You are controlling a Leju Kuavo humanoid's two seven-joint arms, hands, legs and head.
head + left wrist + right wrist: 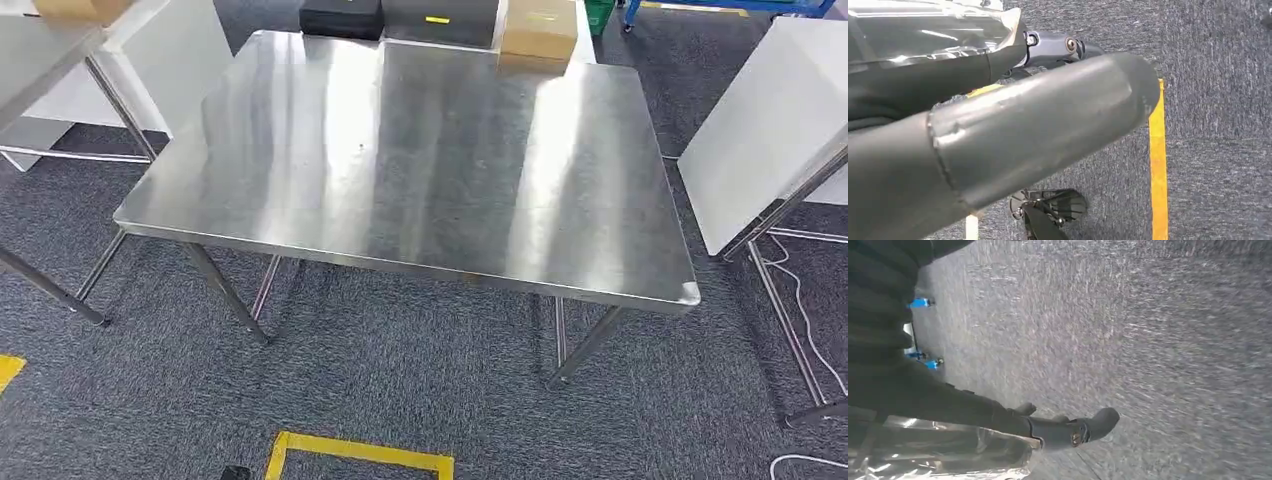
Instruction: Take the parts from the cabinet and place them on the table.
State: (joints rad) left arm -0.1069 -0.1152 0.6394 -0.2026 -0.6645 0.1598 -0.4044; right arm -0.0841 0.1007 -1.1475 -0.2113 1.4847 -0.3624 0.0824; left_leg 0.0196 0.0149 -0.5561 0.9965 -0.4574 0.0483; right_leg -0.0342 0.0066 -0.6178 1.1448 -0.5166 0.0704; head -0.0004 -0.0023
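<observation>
Steel table w/ bare top, both hands open and empty.
Head view: table (400,160) is filling mid-frame; cardboard box (540,32) sitting at its upper edge, yellow floor tape (355,452) showing bottom centre. Left wrist view: left hand (998,135) is hanging open and empty. Right wrist view: right hand (998,415) is hanging open and empty, over grey carpet (1148,340).

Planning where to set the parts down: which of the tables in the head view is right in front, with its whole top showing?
The middle steel table; the neighbouring tables at either side show just an edge.
</observation>
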